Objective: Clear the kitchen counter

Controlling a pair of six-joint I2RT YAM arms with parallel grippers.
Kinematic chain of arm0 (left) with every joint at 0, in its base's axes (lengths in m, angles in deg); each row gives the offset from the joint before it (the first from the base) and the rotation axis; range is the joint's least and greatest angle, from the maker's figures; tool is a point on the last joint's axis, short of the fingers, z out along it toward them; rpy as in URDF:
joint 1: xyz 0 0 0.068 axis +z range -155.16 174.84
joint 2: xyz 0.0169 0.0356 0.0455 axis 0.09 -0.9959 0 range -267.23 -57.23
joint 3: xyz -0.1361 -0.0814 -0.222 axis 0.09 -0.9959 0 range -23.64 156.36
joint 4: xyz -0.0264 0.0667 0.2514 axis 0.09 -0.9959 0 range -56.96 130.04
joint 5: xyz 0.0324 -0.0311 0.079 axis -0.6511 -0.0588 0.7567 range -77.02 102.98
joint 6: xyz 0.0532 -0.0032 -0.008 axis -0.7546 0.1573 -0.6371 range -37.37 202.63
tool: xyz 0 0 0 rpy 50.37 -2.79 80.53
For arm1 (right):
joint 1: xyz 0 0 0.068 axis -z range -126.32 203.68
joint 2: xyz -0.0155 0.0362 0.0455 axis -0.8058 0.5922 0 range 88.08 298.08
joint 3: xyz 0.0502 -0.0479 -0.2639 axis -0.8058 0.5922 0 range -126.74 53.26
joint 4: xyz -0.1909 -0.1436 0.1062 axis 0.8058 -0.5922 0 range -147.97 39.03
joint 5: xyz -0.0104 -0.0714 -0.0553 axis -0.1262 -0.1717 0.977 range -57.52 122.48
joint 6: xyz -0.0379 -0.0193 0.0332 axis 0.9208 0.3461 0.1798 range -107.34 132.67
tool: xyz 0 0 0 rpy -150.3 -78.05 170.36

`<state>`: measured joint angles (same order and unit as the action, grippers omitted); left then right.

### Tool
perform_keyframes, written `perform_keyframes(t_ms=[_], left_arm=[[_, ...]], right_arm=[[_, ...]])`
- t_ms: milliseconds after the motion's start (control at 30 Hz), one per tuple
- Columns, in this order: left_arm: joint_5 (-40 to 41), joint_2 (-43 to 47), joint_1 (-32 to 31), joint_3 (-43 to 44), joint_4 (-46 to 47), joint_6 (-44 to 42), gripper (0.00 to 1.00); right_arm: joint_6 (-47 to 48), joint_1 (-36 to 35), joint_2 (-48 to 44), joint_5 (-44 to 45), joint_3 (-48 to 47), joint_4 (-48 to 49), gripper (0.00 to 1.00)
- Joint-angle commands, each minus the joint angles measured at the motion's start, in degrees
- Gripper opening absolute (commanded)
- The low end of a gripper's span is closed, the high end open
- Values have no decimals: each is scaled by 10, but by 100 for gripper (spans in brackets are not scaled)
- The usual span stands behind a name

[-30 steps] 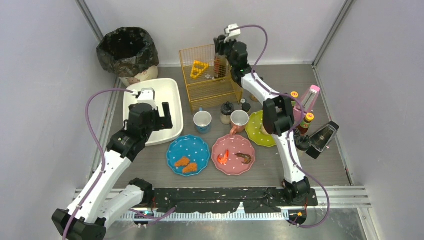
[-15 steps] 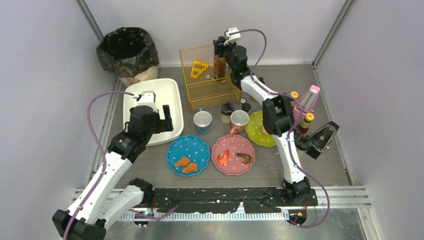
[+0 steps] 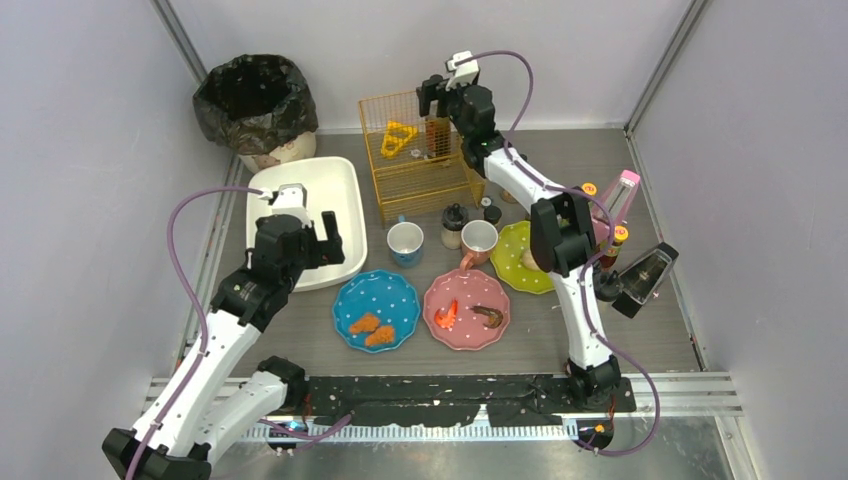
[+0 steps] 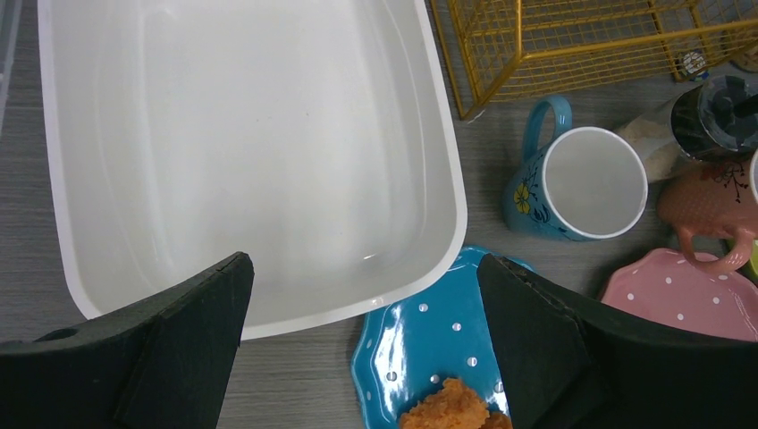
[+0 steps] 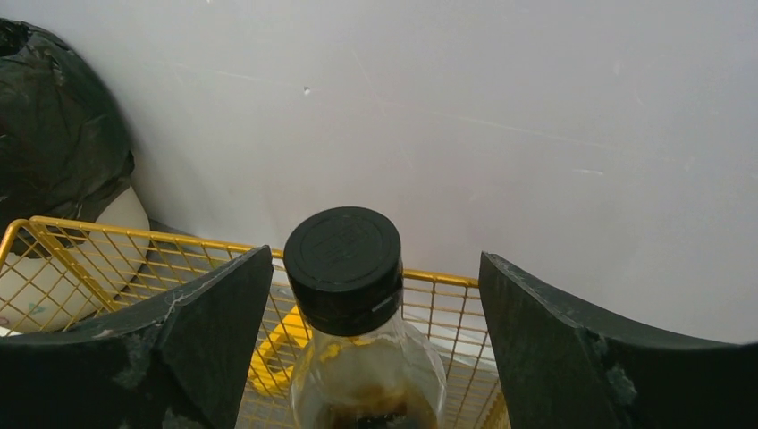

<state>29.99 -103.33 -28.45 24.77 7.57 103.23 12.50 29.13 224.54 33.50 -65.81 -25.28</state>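
The kitchen counter is a grey wood-grain top. My right gripper hangs open over the yellow wire basket at the back. A clear sauce bottle with a black cap stands upright in the basket between the fingers, with a gap on each side. My left gripper is open and holds nothing, above the near rim of the white tub. Just below it lies the blue plate with fried pieces.
A pink plate with shrimp, a green plate, a blue mug, a pink mug and a shaker sit mid-counter. Sauce bottles and a black device stand at the right. A black-lined bin is back left.
My right gripper's jaws have opened and let go of the bottle, which now stands in the basket. The left arm has shifted only slightly.
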Motion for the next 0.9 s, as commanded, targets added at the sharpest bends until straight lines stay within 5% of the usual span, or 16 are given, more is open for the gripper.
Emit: perform_keyframes(t_ms=[0,567,867], left_arm=[[11,10,-1,4,10,-1,100],[6,9,-1,9,57,-27,100],[-16,-29,-2,9,116,-41,100]], right_arm=[[-1,8,-69,20,13,-51,94],[54,16,-316,-27,127,-233,95],[47,41,-476,81,250,-402,95]])
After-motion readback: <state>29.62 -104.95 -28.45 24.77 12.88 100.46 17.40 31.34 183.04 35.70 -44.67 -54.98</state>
